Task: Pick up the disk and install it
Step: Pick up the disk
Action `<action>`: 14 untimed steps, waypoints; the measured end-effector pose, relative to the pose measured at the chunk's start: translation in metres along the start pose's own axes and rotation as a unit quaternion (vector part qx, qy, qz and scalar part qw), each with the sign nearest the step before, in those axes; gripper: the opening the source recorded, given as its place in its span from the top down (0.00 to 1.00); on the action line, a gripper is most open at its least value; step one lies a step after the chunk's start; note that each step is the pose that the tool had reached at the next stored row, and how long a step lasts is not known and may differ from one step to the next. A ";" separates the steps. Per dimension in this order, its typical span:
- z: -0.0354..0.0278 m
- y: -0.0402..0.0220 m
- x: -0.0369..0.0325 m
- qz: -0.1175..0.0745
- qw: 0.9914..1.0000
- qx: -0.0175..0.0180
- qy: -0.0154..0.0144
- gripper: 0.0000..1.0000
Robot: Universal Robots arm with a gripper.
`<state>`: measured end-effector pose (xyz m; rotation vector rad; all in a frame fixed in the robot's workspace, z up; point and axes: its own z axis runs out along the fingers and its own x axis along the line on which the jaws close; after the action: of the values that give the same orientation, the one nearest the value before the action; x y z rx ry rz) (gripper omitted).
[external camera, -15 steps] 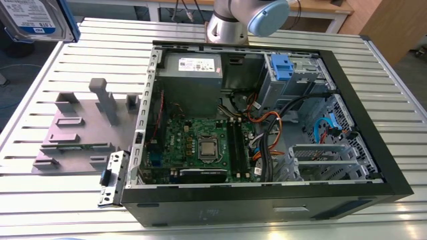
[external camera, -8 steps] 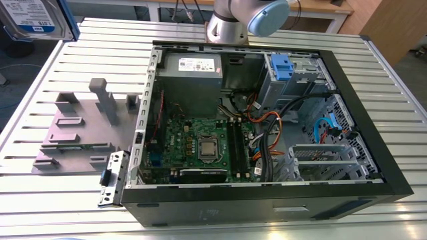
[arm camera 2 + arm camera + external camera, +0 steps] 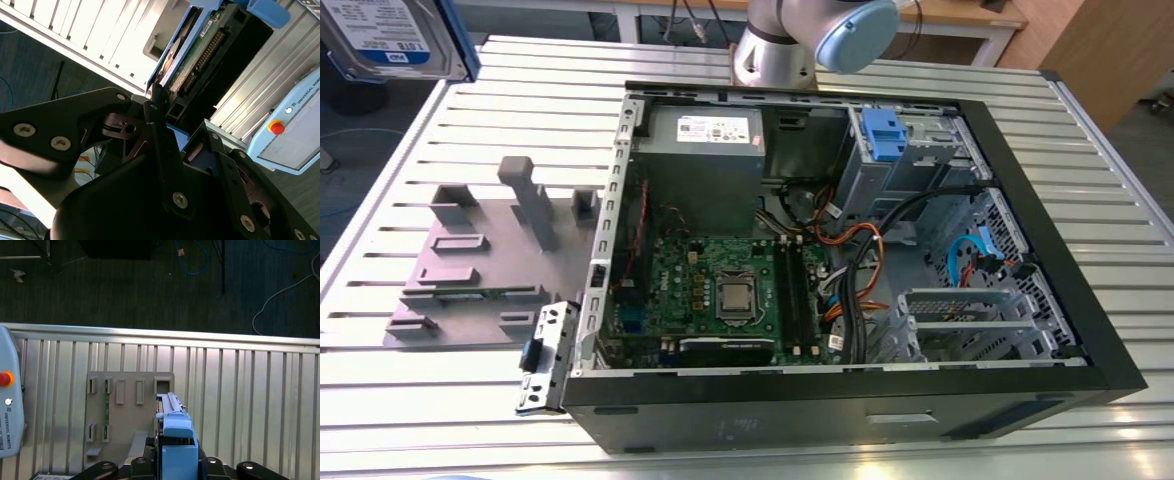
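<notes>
Disk (image 3: 387, 38): silver drive in a blue frame, held in the air over the far corner of the surface (image 3: 414, 405) on the exterior view's left, label face towards that camera.
Long axis: roughly upright, running from the hand (image 3: 175, 461) down towards the grey fixture (image 3: 127, 415). In the first wrist view it is seen edge-on.
Hand: fingers (image 3: 156, 117) clamped on the disk's near end, one against each flat face.
Computer case (image 3: 854, 405): open, lying beside the fixture, well apart from the disk.
</notes>
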<state>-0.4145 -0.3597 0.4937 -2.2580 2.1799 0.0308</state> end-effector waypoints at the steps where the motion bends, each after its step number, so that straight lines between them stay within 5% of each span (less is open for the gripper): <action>1: 0.0000 -0.0004 0.0000 0.000 1.000 0.000 0.000 0.64; 14: -0.0001 -0.0060 0.0002 0.000 1.000 0.000 0.000 0.64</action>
<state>-0.4086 -0.3597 0.4937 -2.2579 2.1798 0.0308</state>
